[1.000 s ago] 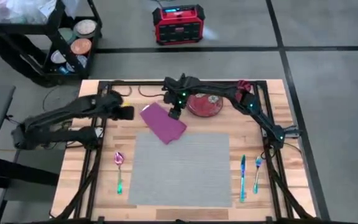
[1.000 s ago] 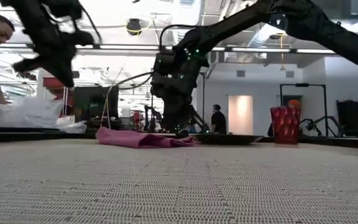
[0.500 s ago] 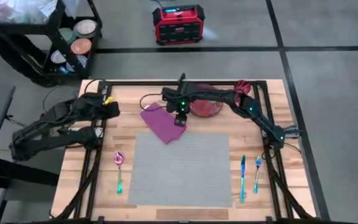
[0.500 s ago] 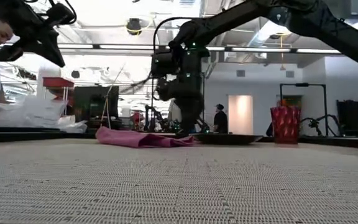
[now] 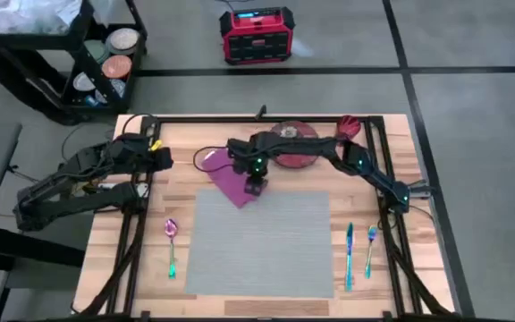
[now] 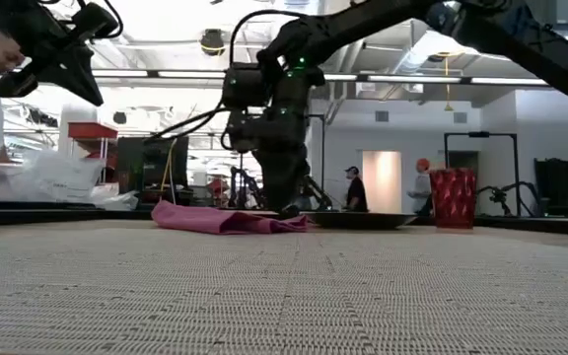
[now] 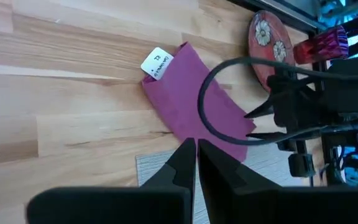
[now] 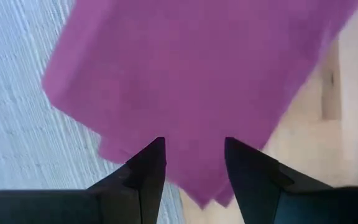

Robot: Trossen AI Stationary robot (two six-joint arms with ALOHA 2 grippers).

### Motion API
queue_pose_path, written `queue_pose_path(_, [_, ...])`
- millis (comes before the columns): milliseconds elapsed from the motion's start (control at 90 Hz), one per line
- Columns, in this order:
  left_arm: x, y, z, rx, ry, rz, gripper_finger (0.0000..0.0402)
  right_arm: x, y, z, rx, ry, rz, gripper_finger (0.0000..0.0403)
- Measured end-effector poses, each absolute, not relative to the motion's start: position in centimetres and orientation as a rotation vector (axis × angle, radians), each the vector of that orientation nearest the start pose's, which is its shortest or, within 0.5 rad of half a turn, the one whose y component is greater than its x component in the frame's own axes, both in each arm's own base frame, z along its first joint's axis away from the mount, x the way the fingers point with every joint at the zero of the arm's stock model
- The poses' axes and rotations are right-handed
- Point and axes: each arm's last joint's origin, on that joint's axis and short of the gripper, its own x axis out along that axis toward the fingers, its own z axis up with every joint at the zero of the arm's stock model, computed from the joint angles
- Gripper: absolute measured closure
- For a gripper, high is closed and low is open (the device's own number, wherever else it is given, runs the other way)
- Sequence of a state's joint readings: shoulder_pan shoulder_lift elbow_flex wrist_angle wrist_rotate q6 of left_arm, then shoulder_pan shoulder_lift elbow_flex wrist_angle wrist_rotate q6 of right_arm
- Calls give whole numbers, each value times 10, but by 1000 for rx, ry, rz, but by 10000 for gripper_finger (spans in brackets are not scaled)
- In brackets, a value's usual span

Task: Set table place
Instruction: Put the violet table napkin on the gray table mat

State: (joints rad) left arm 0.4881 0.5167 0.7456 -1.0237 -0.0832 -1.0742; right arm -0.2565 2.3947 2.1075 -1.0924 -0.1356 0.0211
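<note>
The right gripper (image 5: pixel 255 187) hangs low over the magenta cloth napkin (image 5: pixel 232 182), at the napkin's end nearest the grey placemat (image 5: pixel 262 241). Its two fingers (image 8: pixel 148 168) are spread apart with nothing between them, and the right wrist view shows the magenta cloth directly beneath, so I judge it is about to pinch the cloth. In the low view the fingertips sit right at the napkin's top fold; whether they touch it I cannot tell.

The napkin lies askew, one corner overlapping the placemat's far edge, the rest on the light-wood table (image 5: pixel 150 259). A white tag (image 7: pixel 156 63) sticks out at its far end. The main risk is a thin pinch: the cloth is folded in layers, and catching only the top layer would let it unfold or drag as it lifts. A deep pinch could also snag the placemat's far edge under it and pull the placemat crooked.

Just behind the right arm sit a red flowered plate (image 5: pixel 294 148) and a red cup (image 5: pixel 347 126); a wide swing could knock either.

A spoon (image 5: pixel 172 244) lies left of the placemat, a knife (image 5: pixel 350 253) and fork (image 5: pixel 370 246) right of it.

The left gripper (image 5: pixel 161 157) waits at the table's far left edge, its fingers pressed together on nothing.
</note>
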Motion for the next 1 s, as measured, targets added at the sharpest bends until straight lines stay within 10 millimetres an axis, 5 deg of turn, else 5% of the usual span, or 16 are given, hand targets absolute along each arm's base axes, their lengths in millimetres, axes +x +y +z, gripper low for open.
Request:
queue_pose_path(211, [72, 41, 279, -1143, 432, 917, 402, 468, -135, 171, 345, 1343, -163, 252])
queue_pose_path(489, [72, 41, 279, -1136, 443, 917, 402, 474, -131, 146, 434, 1368, -124, 253])
queue_pose_path(1000, [72, 41, 279, -1137, 441, 915, 402, 472, -138, 157, 472, 1345, -138, 253])
